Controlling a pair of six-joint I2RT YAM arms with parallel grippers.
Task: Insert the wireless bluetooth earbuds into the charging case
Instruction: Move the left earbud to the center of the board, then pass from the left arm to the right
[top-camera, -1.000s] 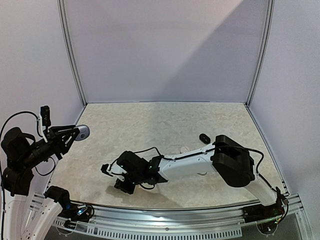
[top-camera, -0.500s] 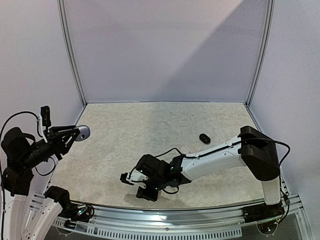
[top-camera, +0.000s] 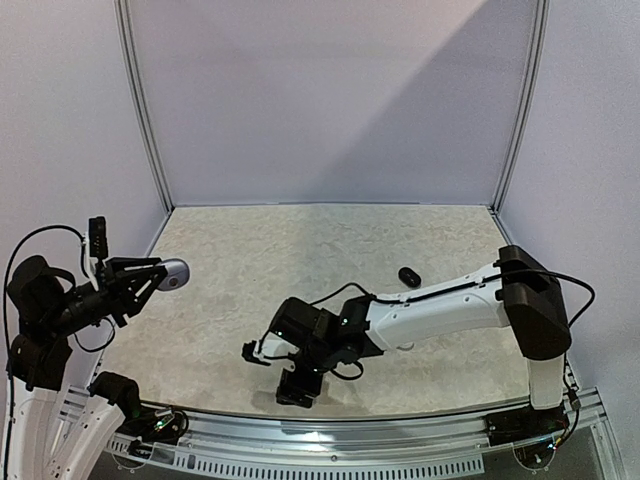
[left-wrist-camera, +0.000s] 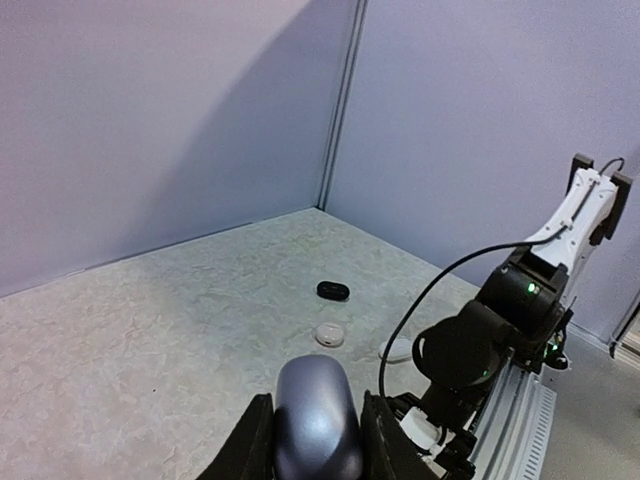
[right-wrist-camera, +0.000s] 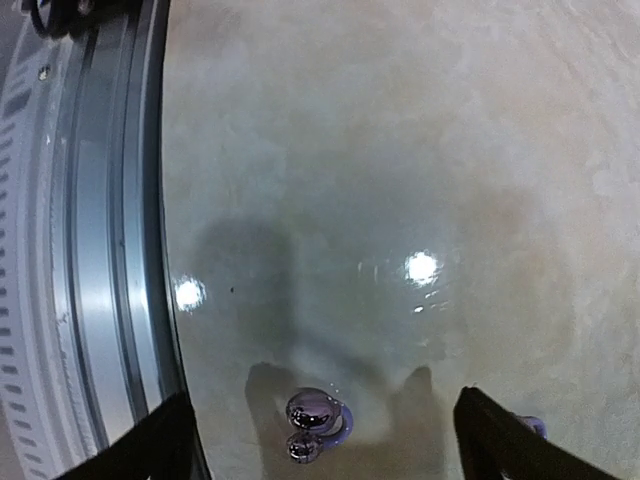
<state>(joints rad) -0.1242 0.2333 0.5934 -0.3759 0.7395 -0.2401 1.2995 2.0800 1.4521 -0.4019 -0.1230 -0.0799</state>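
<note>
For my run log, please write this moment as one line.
left gripper: shut on lavender case, raised | right gripper: open, low over table | lavender earbud: on table between right fingers

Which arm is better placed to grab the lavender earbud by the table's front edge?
Right: the right pincer hangs open over the lavender earbud; the left pincer is shut on the case, far left.
</note>
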